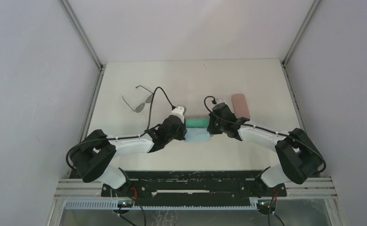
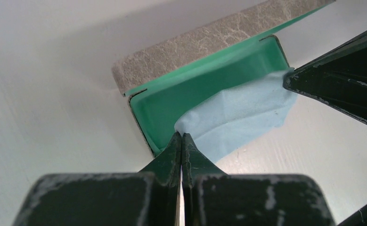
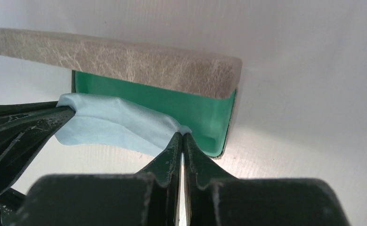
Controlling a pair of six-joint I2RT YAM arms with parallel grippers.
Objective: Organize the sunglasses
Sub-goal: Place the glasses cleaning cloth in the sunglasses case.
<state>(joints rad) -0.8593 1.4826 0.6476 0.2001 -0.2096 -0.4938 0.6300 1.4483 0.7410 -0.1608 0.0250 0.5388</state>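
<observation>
Sunglasses (image 1: 136, 104) with a thin dark wire frame lie on the far left part of the tabletop (image 1: 191, 75), well apart from both arms. Near the centre, a grey-brown case (image 2: 195, 47) stands open with its green lining exposed, and a light blue cloth (image 2: 238, 113) spills from it onto the tabletop. The fingers of the left gripper (image 2: 182, 139) are pressed together on one corner of the cloth. Those of the right gripper (image 3: 183, 139) pinch its opposite end. A pink case (image 1: 241, 106) lies just beyond the right gripper.

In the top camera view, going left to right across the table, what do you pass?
sunglasses → left gripper → blue cloth → right gripper → pink case
</observation>
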